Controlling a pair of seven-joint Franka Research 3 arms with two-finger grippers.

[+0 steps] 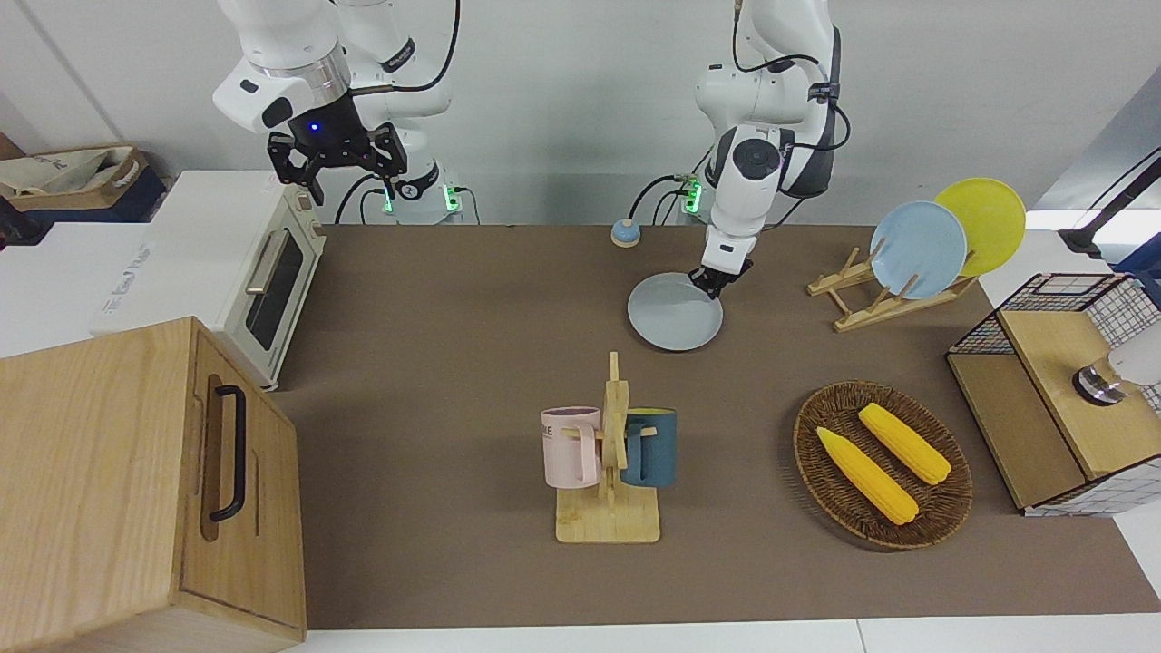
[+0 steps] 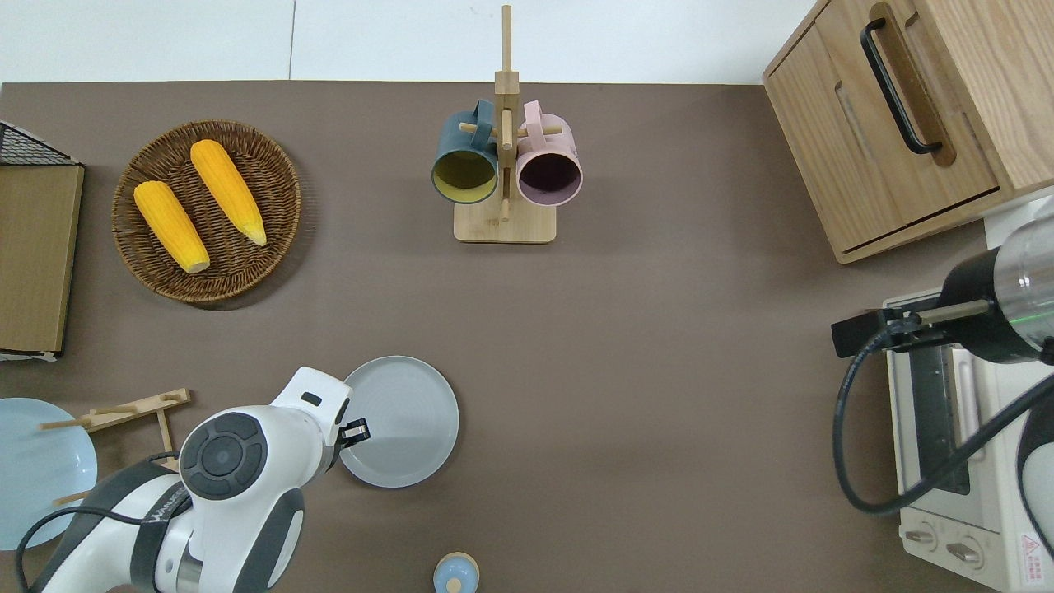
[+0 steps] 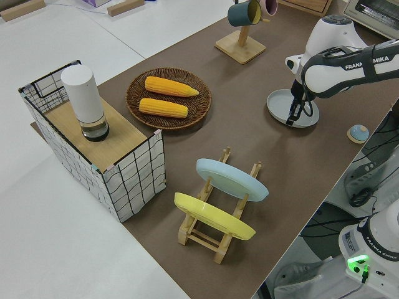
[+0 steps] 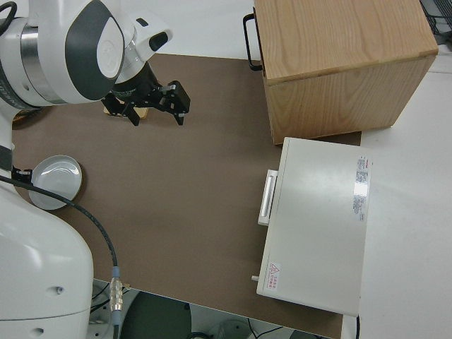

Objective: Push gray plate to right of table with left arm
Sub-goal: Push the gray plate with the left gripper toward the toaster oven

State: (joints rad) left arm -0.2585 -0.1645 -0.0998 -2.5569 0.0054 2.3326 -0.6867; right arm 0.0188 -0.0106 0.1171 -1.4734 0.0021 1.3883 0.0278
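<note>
The gray plate point(image 1: 673, 313) lies flat on the brown table point(image 1: 453, 363), nearer to the robots than the mug stand. It also shows in the overhead view point(image 2: 408, 416) and the left side view point(image 3: 282, 104). My left gripper point(image 1: 710, 283) is shut, its tip down at the table and pressed against the plate's rim on the side toward the left arm's end; it shows in the overhead view point(image 2: 358, 430) and the left side view point(image 3: 293, 116) too. My right gripper point(image 1: 336, 166) is open and empty; that arm is parked.
A wooden rack point(image 1: 875, 299) holds a sky-blue plate point(image 1: 918, 249) and a yellow plate point(image 1: 984, 222). A wicker basket point(image 1: 821, 472) holds two corn cobs. A mug stand point(image 1: 609, 472), a small bell point(image 1: 624, 234), a toaster oven point(image 1: 272, 281) and a wooden cabinet point(image 1: 136, 490) also stand here.
</note>
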